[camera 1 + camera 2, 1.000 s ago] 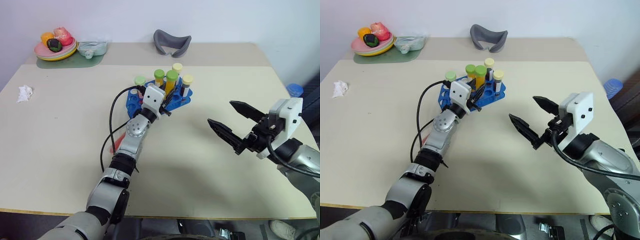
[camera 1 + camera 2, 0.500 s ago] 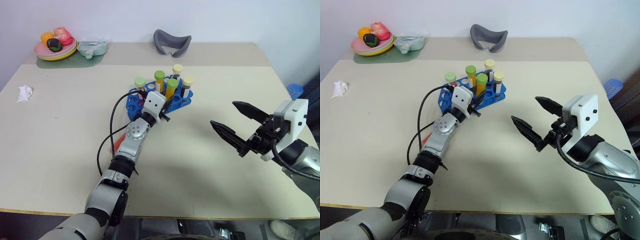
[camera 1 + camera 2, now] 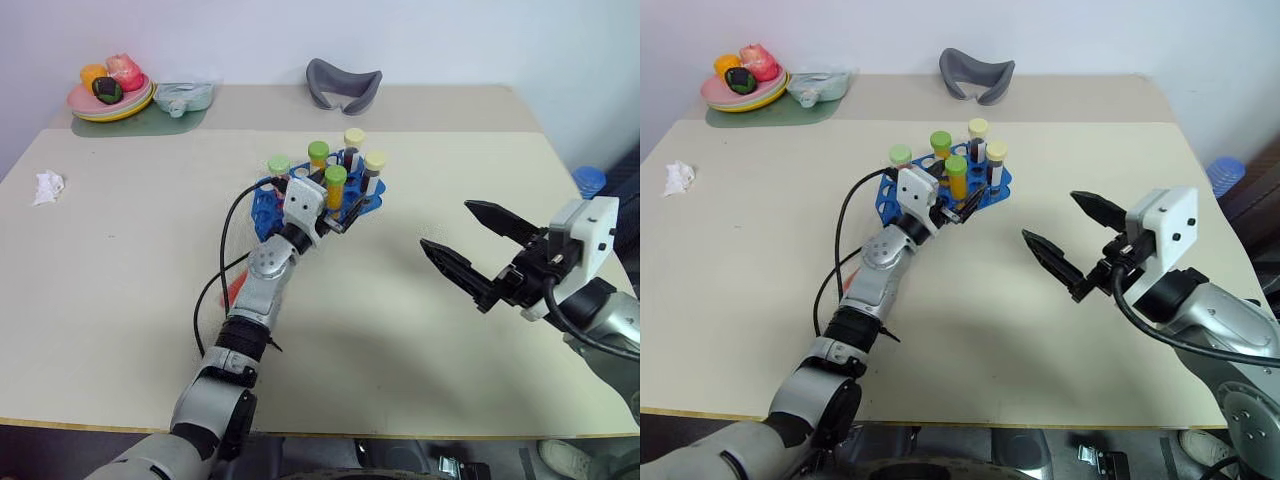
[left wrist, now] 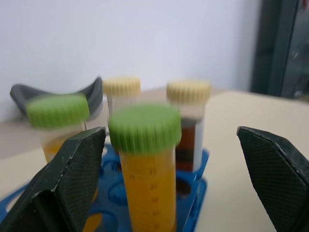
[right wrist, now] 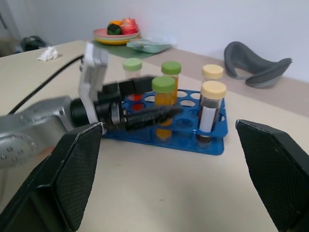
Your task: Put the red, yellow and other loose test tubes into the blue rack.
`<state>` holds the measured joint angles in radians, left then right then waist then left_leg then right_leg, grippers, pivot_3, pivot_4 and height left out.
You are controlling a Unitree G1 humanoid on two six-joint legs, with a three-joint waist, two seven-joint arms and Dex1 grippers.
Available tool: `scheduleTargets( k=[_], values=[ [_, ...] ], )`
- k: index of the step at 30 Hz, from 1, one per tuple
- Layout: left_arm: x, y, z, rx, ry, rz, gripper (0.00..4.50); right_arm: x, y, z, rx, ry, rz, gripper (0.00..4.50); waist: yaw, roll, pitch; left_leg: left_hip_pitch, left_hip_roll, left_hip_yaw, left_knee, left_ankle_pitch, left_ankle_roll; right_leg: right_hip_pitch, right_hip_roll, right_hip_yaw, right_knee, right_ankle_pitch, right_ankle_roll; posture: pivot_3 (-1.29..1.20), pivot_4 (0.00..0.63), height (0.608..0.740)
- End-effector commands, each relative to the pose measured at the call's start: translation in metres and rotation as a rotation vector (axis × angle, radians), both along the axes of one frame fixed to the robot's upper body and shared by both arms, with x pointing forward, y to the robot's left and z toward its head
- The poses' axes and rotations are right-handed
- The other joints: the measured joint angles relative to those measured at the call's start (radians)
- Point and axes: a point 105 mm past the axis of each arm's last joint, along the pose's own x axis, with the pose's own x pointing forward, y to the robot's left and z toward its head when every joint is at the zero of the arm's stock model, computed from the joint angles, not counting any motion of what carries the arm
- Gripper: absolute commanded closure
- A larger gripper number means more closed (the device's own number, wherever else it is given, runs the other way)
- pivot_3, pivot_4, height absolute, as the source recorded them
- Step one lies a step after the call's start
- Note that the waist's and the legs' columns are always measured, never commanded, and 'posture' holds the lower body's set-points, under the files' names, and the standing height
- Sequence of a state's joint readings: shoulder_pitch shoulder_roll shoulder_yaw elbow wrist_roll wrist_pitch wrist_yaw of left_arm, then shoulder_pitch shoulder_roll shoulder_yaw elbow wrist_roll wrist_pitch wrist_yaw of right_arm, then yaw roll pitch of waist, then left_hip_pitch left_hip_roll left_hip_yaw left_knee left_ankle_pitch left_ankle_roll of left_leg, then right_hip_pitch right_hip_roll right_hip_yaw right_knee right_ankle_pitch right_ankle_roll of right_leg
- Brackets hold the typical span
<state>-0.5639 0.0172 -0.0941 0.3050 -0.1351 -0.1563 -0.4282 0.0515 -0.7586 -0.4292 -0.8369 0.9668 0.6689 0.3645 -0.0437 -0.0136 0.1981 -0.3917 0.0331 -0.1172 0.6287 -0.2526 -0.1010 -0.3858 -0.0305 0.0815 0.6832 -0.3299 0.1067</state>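
The blue rack (image 3: 262,210) stands at the table's middle with several capped tubes upright in it. One of them, the green-capped tube of yellow liquid (image 3: 336,186), stands in a front hole. My left gripper (image 3: 338,206) is open, a finger on either side of that tube and apart from it, as the left wrist view shows around the tube (image 4: 145,164). My right gripper (image 3: 446,224) hovers open and empty to the right of the rack. A red sliver (image 3: 234,291) lies on the table beside my left forearm, mostly hidden; I cannot tell what it is.
A plate of fruit (image 3: 110,98) and a pale green bowl (image 3: 185,97) sit on a green mat at the far left corner. A grey curved object (image 3: 343,83) lies at the far edge, crumpled white paper (image 3: 47,186) at the left edge.
My left gripper has opened and let go of the green-capped yellow tube, which now stands in the rack; the hand hardly moved. The right arm stayed put.
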Motion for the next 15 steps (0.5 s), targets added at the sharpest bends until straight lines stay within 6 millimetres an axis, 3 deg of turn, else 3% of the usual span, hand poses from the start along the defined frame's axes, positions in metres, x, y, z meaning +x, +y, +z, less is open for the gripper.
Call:
scheduleTargets(
  k=[1,9,11,13,15],
  values=[
    [-0.011,0.028,0.027,-0.031,0.007,0.038,0.06,0.001,0.005,0.007,0.007,-0.046,0.04,0.0,-0.002,0.0,0.0,0.0,0.0,0.0,0.0,0.0,0.0,0.0,0.0,0.0,0.0,0.0,0.0,0.0,0.15,0.74],
    [-0.024,0.099,0.036,0.281,0.239,0.377,0.06,0.02,0.012,-0.002,0.028,-0.035,0.111,0.0,0.003,-0.001,0.0,0.0,0.001,-0.001,0.001,0.0,0.0,0.0,0.001,0.0,0.0,0.0,0.0,0.0,0.15,0.74],
    [-0.034,0.106,0.031,0.456,0.407,0.352,0.06,0.025,0.016,-0.003,0.037,-0.037,0.144,0.0,0.001,-0.001,0.001,-0.001,0.001,-0.001,0.0,0.0,0.0,0.0,0.001,-0.001,0.0,0.0,0.0,0.0,0.15,0.74],
    [-0.053,0.098,0.023,0.585,0.604,0.191,0.06,0.029,0.019,-0.004,0.041,-0.041,0.167,0.0,-0.001,-0.002,0.002,-0.001,0.001,-0.001,-0.001,0.0,0.0,-0.002,0.001,-0.001,0.001,0.0,0.0,0.0,0.15,0.74],
    [-0.066,0.092,0.026,0.639,0.67,0.088,0.06,0.032,0.022,-0.003,0.039,-0.047,0.179,0.0,0.0,-0.001,0.001,-0.001,0.0,-0.001,-0.001,0.0,0.0,-0.002,0.001,-0.001,0.0,0.0,0.0,0.0,0.15,0.74]
  ],
)
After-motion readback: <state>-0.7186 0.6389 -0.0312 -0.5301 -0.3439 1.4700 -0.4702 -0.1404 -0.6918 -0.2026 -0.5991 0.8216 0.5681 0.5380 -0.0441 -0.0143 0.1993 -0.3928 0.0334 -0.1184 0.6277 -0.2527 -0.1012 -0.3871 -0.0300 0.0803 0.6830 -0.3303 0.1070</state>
